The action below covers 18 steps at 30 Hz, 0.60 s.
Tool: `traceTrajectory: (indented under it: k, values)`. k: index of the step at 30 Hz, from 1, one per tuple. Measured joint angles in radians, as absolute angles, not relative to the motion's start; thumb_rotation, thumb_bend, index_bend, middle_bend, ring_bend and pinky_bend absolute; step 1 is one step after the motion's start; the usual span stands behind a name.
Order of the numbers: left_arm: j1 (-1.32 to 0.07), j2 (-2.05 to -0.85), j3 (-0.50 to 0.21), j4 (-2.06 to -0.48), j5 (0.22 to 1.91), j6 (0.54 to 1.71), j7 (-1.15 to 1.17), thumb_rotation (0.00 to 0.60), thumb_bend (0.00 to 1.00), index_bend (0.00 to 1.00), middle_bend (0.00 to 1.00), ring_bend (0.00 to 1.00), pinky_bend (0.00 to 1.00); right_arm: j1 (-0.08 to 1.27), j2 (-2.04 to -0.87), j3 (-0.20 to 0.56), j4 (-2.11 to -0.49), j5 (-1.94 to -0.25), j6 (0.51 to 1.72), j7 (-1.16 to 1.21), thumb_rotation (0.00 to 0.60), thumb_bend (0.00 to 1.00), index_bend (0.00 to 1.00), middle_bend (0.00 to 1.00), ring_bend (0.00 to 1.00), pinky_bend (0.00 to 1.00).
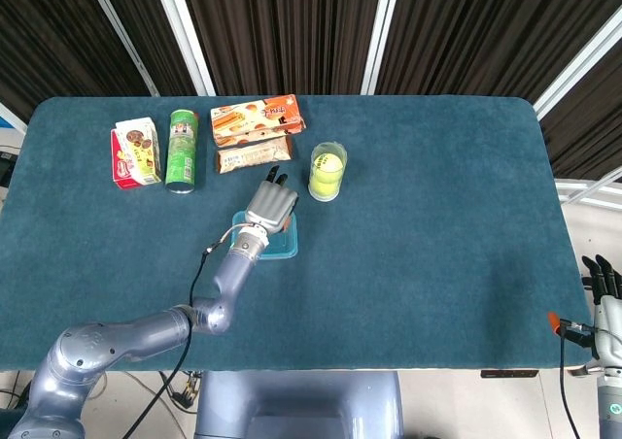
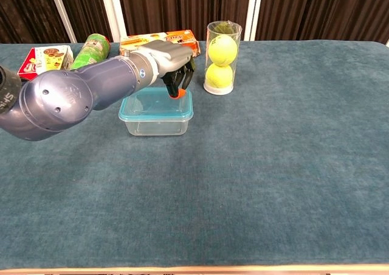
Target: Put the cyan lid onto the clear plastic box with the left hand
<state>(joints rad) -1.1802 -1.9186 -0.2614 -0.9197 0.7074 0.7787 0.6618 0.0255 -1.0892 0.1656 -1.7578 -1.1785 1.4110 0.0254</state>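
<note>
Teal carpeted table (image 1: 418, 216), dark slatted curtains (image 1: 292, 21) behind. Cyan lid (image 2: 157, 104) seated on clear plastic box (image 2: 157, 123), left of centre. Left hand (image 2: 172, 62) above its far right corner, fingers curled down, holding nothing. Right hand (image 1: 604, 282) at near right edge, fingers apart.

Tennis-ball tube (image 1: 328, 171), green can (image 1: 182, 150), two snack boxes (image 1: 257, 117), carton (image 1: 135, 151), teal table (image 1: 437, 225)

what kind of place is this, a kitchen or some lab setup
Most likely a lab or robot test station, not a kitchen: a table covered in teal cloth, dark pleated curtains behind it, and snack packages lined up in a row like test props near the left robot hand.
</note>
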Motion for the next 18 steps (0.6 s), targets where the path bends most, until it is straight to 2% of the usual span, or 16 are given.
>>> traceTrajectory:
  k: [8, 18]
  values:
    - [-1.177, -1.919, -0.256, -0.934, 0.73, 0.794, 0.676, 0.6, 0.5, 0.66, 0.61, 0.14, 0.05, 0.025, -1.089, 0.165, -1.758, -1.182, 1.413, 0.025, 0.6, 0.29, 0.1, 0.0, 0.0, 0.0]
    - [-1.164, -1.85, -0.267, -1.097, 0.753, 0.878, 0.724, 0.6, 0.5, 0.66, 0.61, 0.14, 0.05, 0.025, -1.089, 0.163, -1.758, -1.187, 1.413, 0.024, 0.6, 0.29, 0.1, 0.0, 0.0, 0.0]
